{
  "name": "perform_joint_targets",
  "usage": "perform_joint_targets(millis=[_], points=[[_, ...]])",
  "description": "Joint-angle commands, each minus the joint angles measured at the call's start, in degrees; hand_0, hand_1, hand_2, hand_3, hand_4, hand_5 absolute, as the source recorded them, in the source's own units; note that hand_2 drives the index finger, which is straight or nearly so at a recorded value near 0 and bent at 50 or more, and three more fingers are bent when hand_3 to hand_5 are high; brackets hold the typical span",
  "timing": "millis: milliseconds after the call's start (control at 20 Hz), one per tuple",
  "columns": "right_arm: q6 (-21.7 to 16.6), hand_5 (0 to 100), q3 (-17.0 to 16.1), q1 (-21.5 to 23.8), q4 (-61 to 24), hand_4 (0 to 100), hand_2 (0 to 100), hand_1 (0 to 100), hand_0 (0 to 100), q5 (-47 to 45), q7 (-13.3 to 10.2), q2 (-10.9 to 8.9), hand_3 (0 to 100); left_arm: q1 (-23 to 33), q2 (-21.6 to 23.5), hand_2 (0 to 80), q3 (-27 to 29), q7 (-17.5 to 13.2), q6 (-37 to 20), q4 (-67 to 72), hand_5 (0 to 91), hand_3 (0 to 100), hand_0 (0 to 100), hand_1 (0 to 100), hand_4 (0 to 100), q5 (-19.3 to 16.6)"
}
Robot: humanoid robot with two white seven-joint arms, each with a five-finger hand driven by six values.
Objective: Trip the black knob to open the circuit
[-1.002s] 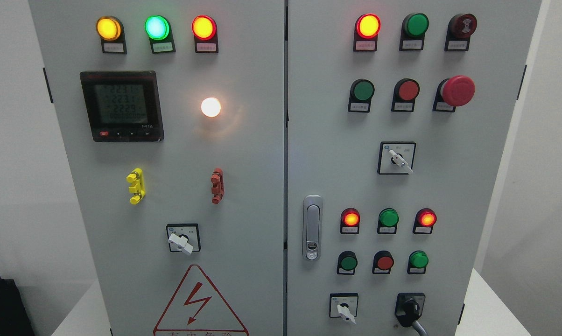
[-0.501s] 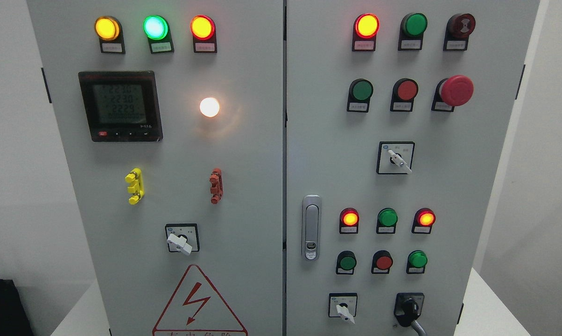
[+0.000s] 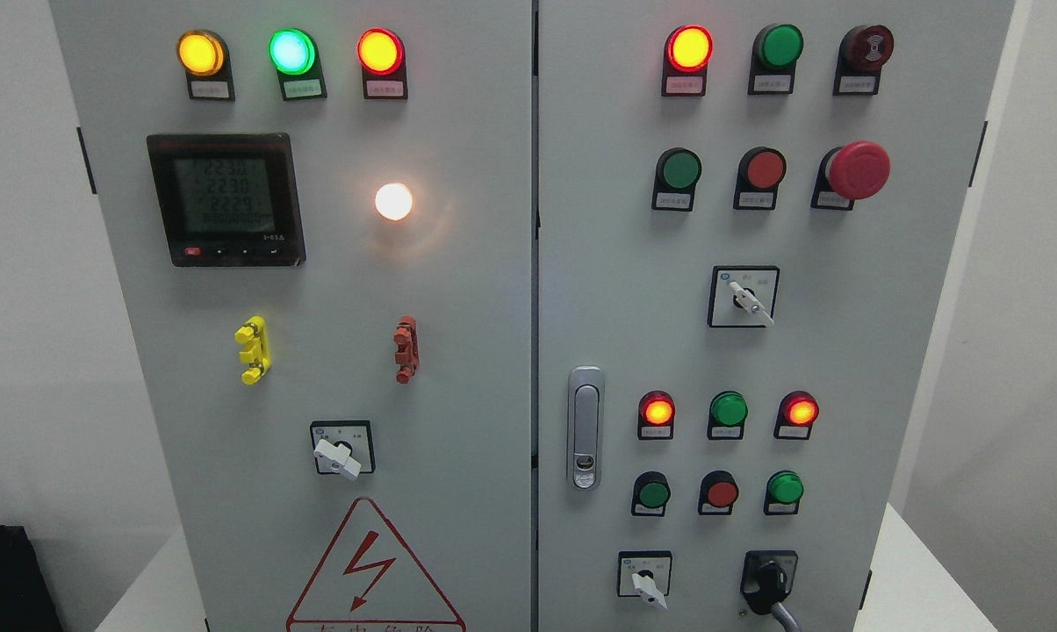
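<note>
Black against the pale grey steel cabinet, the rotary knob with its grey lever sits at the bottom right of the right-hand door, just right of a small white-handled selector switch and below the lower row of round green and red push buttons. Its lever points down and to the right, running off the lower edge of the view. You have neither hand in the picture, so you cannot tell whether either one is released or clenched, and nothing is grasped that can be seen. Since the knob lies low and right of centre, your right arm looks the nearer one, and it would have to come up from below.
</note>
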Motion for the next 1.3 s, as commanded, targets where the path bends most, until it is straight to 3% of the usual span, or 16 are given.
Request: perform_joint_targets(millis=[0, 1253], points=[[-0.09, 89, 0.18, 0.00, -0.08, 94, 4, 5, 0, 0.00, 0.18, 1.05, 100, 0.00, 0.00, 0.0, -0.01, 0.00, -0.01, -1.43, 0.0, 0, 12, 39, 0, 0.00], [-0.17, 90, 0.26, 0.35, -0.69, 95, 5, 3, 0, -0.09, 0.97, 2.02, 100, 0.00, 0.00, 0.0, 0.08, 0.00, -0.01, -1.43, 0.0, 0, 12, 39, 0, 0.00]])
